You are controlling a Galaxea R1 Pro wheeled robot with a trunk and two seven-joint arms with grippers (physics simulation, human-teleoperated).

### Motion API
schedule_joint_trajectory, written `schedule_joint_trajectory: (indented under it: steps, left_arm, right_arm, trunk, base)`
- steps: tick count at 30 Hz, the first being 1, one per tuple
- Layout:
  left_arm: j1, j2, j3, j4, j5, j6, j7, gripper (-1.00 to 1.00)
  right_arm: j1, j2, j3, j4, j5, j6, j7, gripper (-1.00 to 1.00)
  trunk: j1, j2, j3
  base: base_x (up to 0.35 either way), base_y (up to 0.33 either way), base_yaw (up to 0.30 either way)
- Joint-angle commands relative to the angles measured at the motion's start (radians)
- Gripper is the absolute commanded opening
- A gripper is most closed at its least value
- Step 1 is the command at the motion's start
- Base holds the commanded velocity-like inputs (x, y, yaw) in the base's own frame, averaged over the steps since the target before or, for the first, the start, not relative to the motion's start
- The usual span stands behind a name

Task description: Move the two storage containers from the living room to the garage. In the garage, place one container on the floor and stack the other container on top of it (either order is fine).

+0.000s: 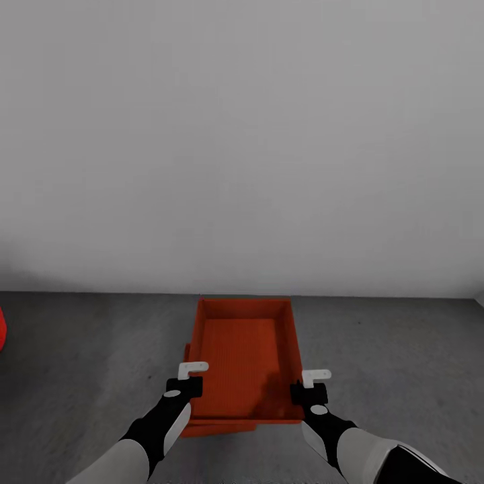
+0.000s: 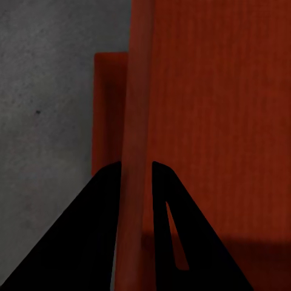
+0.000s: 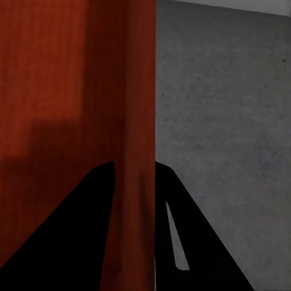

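Observation:
One orange-red storage container (image 1: 245,356) is held level between both grippers, directly over the second storage container (image 1: 216,427). Only a strip of the lower one shows, past the upper one's left and near edges. I cannot tell whether the upper box rests on the lower one or hovers just above it. My left gripper (image 1: 185,384) is shut on the upper box's left wall, its fingers (image 2: 103,200) either side of that wall (image 2: 136,121). My right gripper (image 1: 308,391) is shut on the right wall (image 3: 136,91) the same way. The lower box (image 2: 109,109) sits on the garage floor (image 1: 81,363).
A plain pale grey wall (image 1: 242,134) stands just beyond the boxes. A sliver of something red (image 1: 2,329) shows at the far left edge. Dark concrete (image 3: 224,121) stretches out on both sides of the stack.

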Motion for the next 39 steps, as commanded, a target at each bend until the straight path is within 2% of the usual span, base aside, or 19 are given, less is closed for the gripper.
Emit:
schedule_joint_trajectory:
  steps: [1,39]
  left_arm:
    - [-0.001,0.002,0.004,-0.001,0.008,0.007,0.014,-1.00]
    - [-0.001,0.002,0.004,-0.001,0.007,0.007,0.014,-1.00]
  right_arm:
    - [-0.001,-0.002,-0.020,-0.001,-0.006,-0.008,-0.002,-1.00]
    - [-0.001,-0.002,-0.021,-0.001,-0.006,-0.009,0.002,-1.00]
  trunk:
    - [0.000,-0.002,-0.003]
    - [0.000,-0.002,-0.063]
  base:
    - [0.000,0.000,0.000]
    - [0.000,0.000,0.000]
